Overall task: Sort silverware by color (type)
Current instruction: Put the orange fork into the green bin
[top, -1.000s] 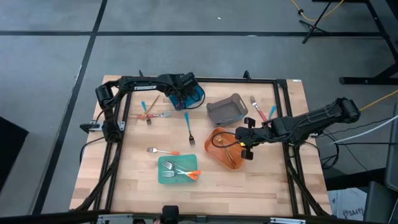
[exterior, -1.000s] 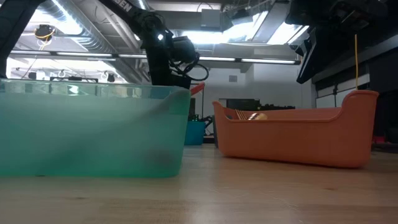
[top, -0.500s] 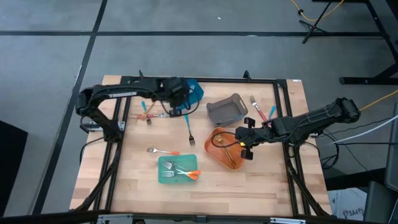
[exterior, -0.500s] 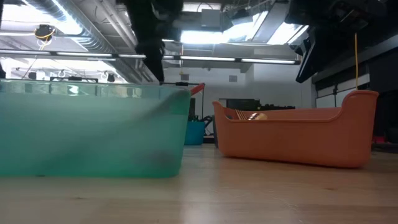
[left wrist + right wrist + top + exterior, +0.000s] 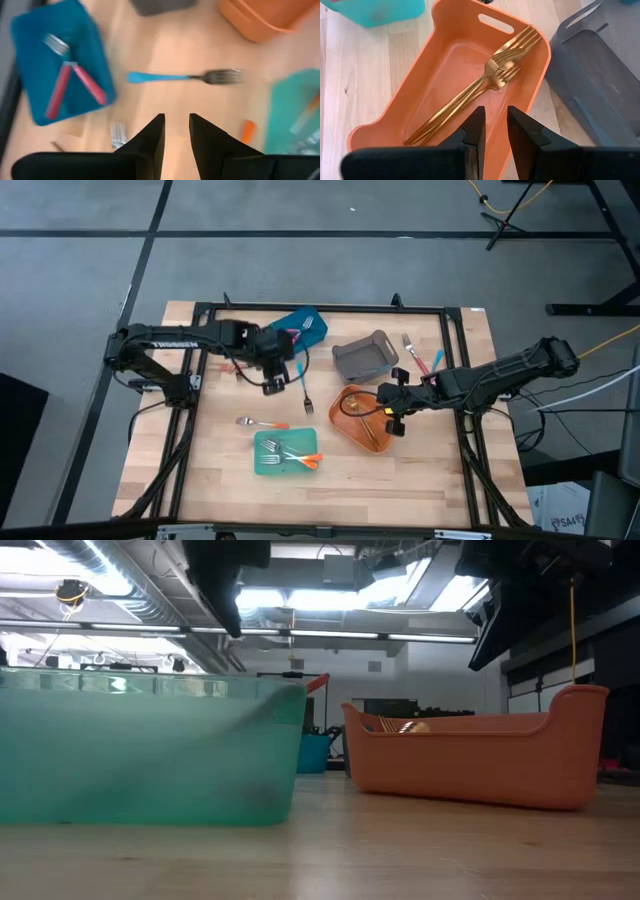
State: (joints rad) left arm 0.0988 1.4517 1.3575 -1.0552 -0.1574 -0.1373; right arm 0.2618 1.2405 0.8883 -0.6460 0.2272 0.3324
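silverware is partly sorted: two pink forks (image 5: 70, 85) lie in the blue bin (image 5: 300, 328), gold forks (image 5: 485, 80) in the orange bin (image 5: 390, 120), and a blue fork (image 5: 175, 77) lies on the worktop (image 5: 420, 470). left gripper (image 5: 176, 131) hovers above it, fingers slightly parted, empty. right gripper (image 5: 494, 127) over the orange bin, the same.

The left gripper (image 5: 272, 387) moved away from the blue bin (image 5: 303, 329) and came over the surface (image 5: 220, 470), near the blue fork (image 5: 303, 384).

readable text "TROSSEN" on the left arm, and printed lettering on a box
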